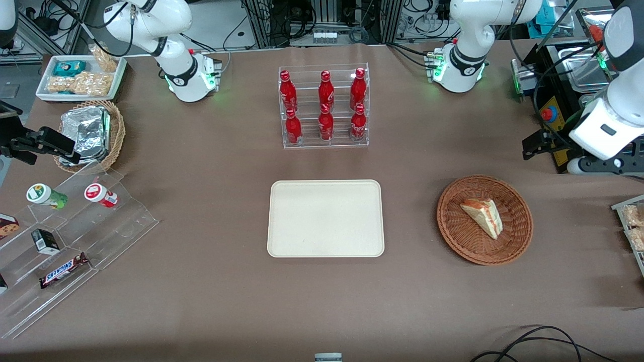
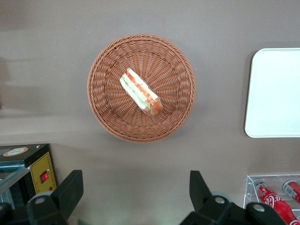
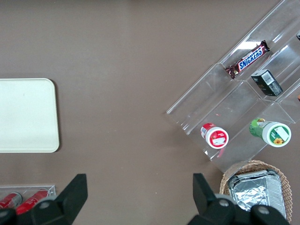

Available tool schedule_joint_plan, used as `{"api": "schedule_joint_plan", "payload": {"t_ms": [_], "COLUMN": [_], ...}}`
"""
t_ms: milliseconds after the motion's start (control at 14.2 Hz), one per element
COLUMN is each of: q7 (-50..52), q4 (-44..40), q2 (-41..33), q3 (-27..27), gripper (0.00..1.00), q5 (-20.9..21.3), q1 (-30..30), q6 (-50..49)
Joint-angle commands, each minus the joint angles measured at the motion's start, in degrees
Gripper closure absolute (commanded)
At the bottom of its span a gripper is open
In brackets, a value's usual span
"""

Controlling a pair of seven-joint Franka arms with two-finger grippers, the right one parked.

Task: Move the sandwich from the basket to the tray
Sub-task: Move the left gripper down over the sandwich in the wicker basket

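Bright even light, soft shadows, sharp

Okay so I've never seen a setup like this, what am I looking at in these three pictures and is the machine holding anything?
Two white robot arms stand at a brown table. One picture faces them from the front; the other two come from cameras on their wrists. The working arm's end effector hangs open and empty near the round reddish-brown wicker basket, which holds a triangular wedge sandwich. Beside the basket lies a bare cream rectangular tray, the sandwich's destination. Farther from the front camera stands a clear rack of red bottles.
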State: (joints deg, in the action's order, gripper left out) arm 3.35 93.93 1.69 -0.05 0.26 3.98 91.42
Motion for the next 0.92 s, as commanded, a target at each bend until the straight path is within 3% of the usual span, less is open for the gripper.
{"api": "schedule_joint_plan", "payload": {"t_ms": [0,635,847], "q7": [0.9,0.3,1.0], "q4": [-2.0,2.6,9.9], "q2": [1.0,3.4,6.1], "q3": [0.6,0.2,0.2], "gripper": [0.00,0.00,0.00], "q5": [0.3,0.5,2.9], "q1": [0.9,1.0,1.0], "q6": [-1.6,-2.2,9.1]}}
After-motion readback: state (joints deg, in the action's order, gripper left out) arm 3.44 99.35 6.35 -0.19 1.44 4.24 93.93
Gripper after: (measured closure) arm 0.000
